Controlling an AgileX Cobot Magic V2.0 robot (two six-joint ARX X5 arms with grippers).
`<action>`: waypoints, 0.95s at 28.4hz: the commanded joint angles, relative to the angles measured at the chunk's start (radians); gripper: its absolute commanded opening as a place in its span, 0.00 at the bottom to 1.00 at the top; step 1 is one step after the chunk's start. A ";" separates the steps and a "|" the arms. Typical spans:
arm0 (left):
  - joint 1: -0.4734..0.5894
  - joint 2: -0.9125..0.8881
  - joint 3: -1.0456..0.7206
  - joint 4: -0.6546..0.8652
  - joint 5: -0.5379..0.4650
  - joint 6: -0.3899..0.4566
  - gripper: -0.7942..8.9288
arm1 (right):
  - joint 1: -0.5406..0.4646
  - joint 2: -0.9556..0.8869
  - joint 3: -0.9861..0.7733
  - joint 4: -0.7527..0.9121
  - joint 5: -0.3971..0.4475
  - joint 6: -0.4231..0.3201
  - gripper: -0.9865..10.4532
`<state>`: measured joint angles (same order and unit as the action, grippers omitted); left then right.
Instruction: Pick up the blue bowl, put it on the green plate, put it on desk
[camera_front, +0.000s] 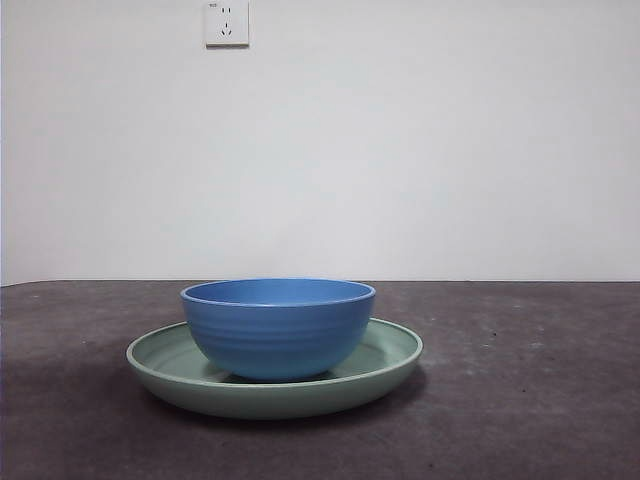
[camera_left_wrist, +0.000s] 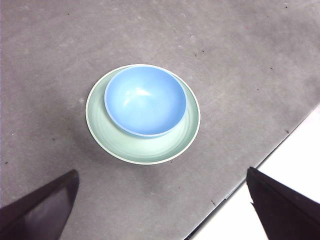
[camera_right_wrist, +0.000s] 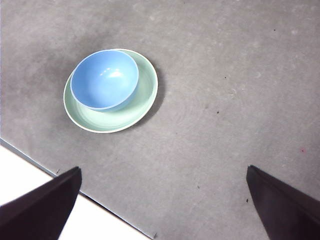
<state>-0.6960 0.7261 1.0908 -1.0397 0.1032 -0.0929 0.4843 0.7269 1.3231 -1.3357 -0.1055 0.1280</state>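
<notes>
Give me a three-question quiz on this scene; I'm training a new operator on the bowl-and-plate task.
1. True or false: the bowl sits inside the plate.
2. The left gripper is: A) shut on the bowl, B) open above the desk, C) touching the plate.
3. Fill in: the right gripper is ____ and holds nothing.

Key: 1 true; 2 B; 3 open.
</notes>
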 joint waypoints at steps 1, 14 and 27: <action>-0.006 0.006 0.010 0.011 -0.002 -0.005 0.28 | 0.006 0.003 0.018 -0.051 -0.002 0.004 0.30; -0.006 0.005 0.010 0.015 -0.002 -0.005 0.11 | 0.006 0.003 0.018 -0.041 0.002 -0.005 0.11; 0.357 -0.140 -0.248 0.325 0.009 0.031 0.11 | 0.006 0.003 0.018 -0.041 0.002 -0.005 0.11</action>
<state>-0.3737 0.6090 0.8963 -0.7967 0.1112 -0.0895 0.4843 0.7269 1.3231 -1.3346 -0.1047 0.1280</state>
